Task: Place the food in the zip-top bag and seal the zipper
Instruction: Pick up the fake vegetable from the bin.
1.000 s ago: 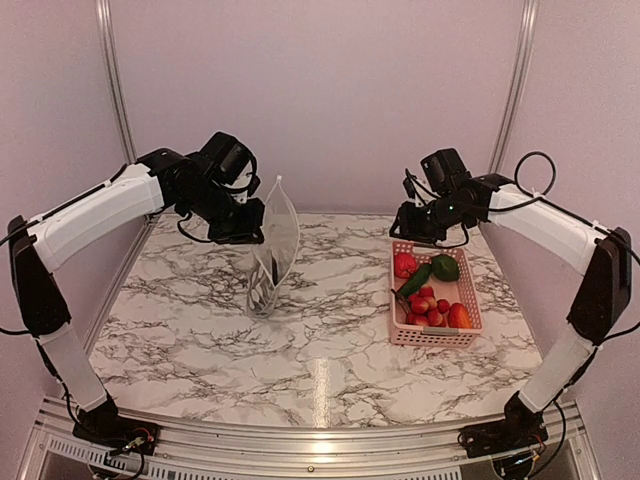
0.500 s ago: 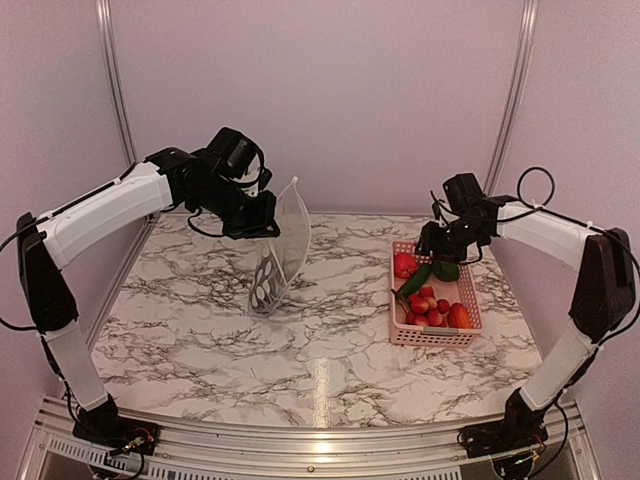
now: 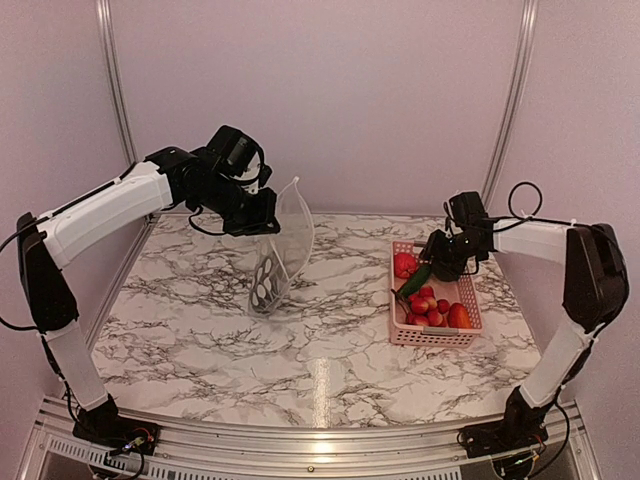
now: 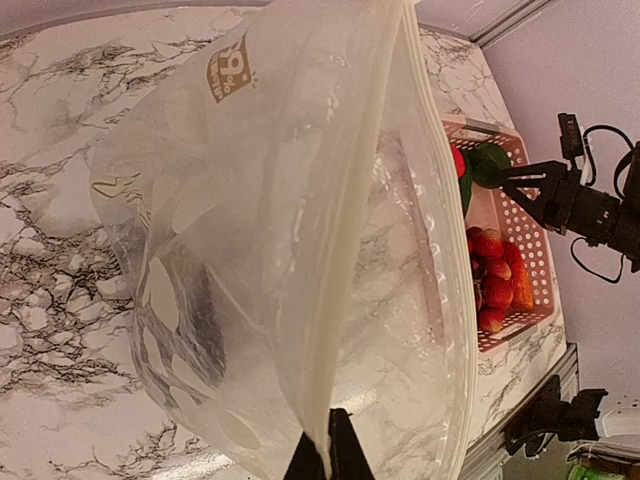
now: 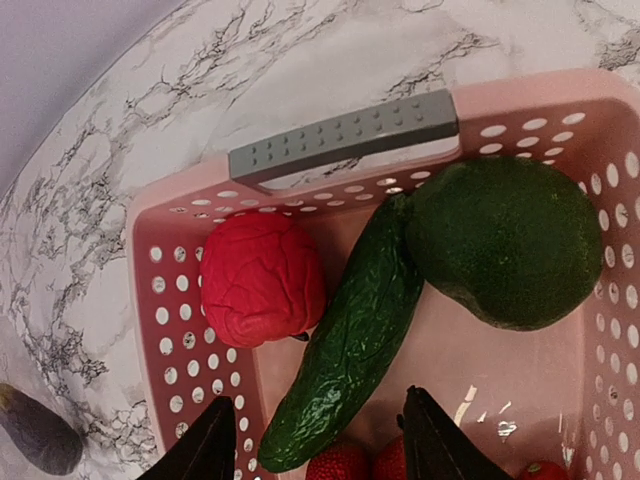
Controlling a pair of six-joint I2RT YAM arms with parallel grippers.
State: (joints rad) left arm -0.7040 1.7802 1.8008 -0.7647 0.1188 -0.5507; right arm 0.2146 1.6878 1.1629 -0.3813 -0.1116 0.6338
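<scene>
Marbled tabletop (image 3: 200, 330) spreads under both arms, with pale walls behind. The left claw (image 4: 322, 462) is pinched tight on the zip-top bag (image 4: 260, 250) at its mouth edge. The zipper (image 4: 345, 270) runs away from its fingertips, and the pouch hangs below the claw with its bottom on the marble. The right claw (image 5: 320, 445) hovers over the pink basket (image 5: 180, 330), fingers spread, gripping nothing. Between its fingers lies the cucumber (image 5: 345, 340), with the tomato (image 5: 260, 280) on one side and the green pepper (image 5: 510, 240) on the other. Beyond the tomato-side finger, outside the basket, an eggplant (image 5: 40, 430) rests in the zip-top bag.
</scene>
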